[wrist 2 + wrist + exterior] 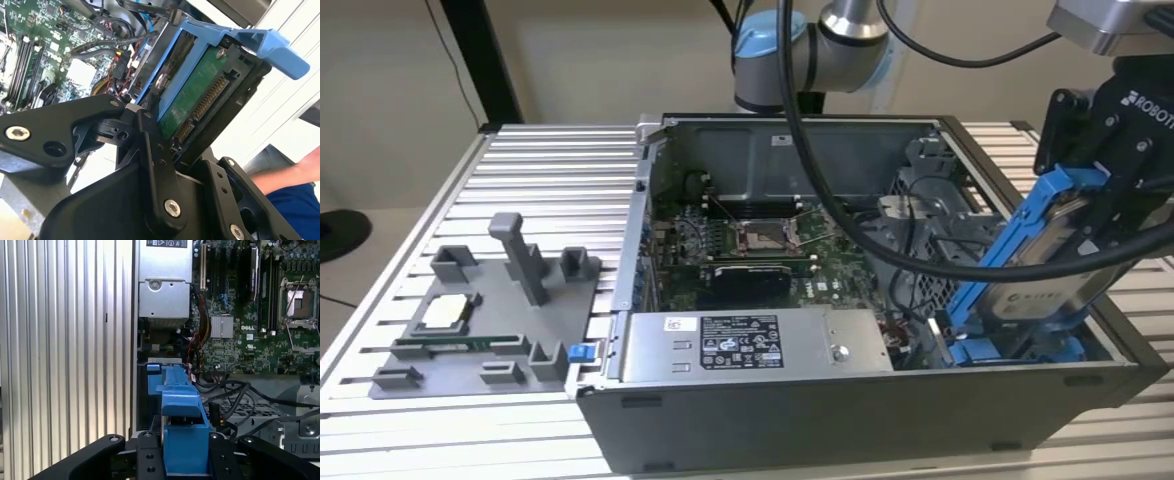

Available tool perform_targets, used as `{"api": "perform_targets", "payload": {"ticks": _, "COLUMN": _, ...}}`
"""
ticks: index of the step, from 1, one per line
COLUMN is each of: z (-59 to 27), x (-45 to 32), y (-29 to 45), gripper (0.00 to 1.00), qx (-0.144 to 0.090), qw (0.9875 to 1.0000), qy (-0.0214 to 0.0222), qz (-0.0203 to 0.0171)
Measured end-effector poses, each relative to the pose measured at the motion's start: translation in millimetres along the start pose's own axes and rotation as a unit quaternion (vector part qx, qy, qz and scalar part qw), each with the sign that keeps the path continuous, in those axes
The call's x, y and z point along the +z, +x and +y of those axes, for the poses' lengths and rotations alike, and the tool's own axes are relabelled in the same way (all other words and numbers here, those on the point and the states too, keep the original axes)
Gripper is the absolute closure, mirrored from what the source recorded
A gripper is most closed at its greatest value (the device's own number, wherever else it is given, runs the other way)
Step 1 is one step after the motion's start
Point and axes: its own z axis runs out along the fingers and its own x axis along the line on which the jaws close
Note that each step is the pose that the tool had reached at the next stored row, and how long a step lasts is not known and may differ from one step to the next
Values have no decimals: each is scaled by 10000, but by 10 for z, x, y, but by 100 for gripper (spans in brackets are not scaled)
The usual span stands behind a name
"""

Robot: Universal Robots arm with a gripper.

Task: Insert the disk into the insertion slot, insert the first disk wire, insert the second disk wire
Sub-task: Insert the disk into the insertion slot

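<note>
You see a ribbed metal table [520, 170] carrying an open grey steel computer case [854, 420], which holds a green circuit board [761, 240]. At the exterior view's right, the gripper [186, 455] jaws pinch the flat silver disk [1041, 295] by its blue plastic frame. The disk is tilted, lower end at the blue-railed insertion slot [1007, 350].

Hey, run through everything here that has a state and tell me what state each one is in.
Disk: tilted steeply, gripped at its upper end, lower end at the slot.
Gripper: shut on the disk.
Slot: disk not yet seated flat in it.
Computer case: open, side panel off.
</note>
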Motion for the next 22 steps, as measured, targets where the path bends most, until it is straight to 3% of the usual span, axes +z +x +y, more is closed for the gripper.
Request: {"api": "perform_targets", "payload": {"ticks": 22, "z": -24, "x": 221, "y": -60, "gripper": 100, "qx": 0, "qw": 10000, "qy": 0, "qz": 0}}
